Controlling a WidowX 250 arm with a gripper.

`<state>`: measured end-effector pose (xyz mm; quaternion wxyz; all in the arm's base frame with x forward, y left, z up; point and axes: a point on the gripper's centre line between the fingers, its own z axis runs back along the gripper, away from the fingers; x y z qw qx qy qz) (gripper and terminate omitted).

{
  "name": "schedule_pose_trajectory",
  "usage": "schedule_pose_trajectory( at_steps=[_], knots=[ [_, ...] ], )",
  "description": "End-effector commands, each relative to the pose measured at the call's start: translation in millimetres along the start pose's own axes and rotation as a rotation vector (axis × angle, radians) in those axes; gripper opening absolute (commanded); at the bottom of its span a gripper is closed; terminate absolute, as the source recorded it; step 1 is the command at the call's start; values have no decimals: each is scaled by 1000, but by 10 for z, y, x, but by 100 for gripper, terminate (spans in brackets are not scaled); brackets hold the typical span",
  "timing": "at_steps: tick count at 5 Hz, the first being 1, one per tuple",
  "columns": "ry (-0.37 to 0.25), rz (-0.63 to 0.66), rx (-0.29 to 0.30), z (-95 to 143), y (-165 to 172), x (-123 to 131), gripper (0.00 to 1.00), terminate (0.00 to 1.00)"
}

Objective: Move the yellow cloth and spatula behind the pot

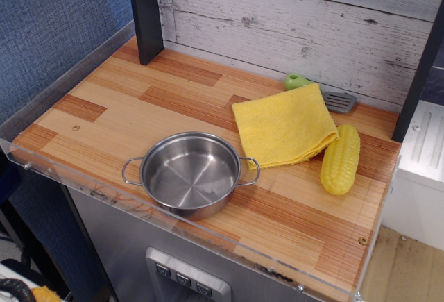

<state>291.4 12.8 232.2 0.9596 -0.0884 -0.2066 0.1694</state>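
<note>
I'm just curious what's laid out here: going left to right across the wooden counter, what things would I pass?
pot → yellow cloth → corn cob. The spatula lies partly hidden behind the cloth, so its place is unclear.

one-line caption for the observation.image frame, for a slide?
Steel pot at the counter's front edge; yellow cloth behind-right covers a small part of the spatula, corn cob alongside; no tool in view.
</note>
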Motion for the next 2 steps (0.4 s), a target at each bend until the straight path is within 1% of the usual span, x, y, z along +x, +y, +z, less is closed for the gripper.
schedule_pose_trajectory(
  at_steps=[1, 2],
  knots=[
    [-44, -3, -11, 137, 25, -87, 100, 0],
    [-44, -3, -11, 137, 25, -87, 100, 100]
  ],
)
